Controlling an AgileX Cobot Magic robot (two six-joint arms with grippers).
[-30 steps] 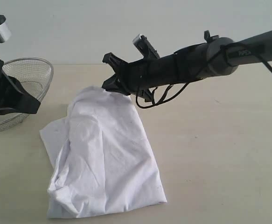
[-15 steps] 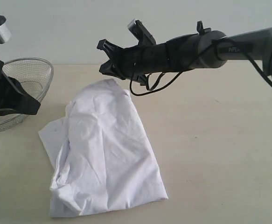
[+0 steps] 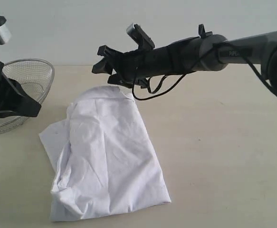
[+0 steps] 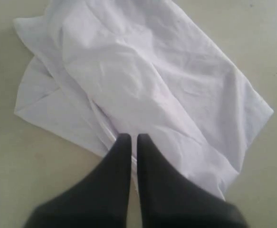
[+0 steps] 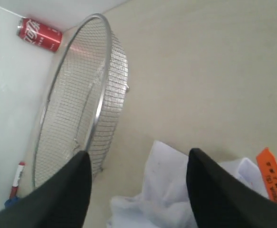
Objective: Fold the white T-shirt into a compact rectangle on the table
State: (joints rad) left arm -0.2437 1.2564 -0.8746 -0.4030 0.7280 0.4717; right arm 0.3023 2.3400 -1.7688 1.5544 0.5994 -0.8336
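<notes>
Exterior view: shirt (image 3: 105, 156) crumpled on table (image 3: 224, 156); right gripper (image 3: 100, 61) hangs spread-open over its far edge. Left gripper (image 4: 130, 137) closed, empty.

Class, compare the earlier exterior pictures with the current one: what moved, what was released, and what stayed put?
The right end effector let go of the far edge of the white T-shirt, opened, and rose leftward; that edge settled onto the table. The left end effector stayed shut, the wire basket unmoved.
</notes>
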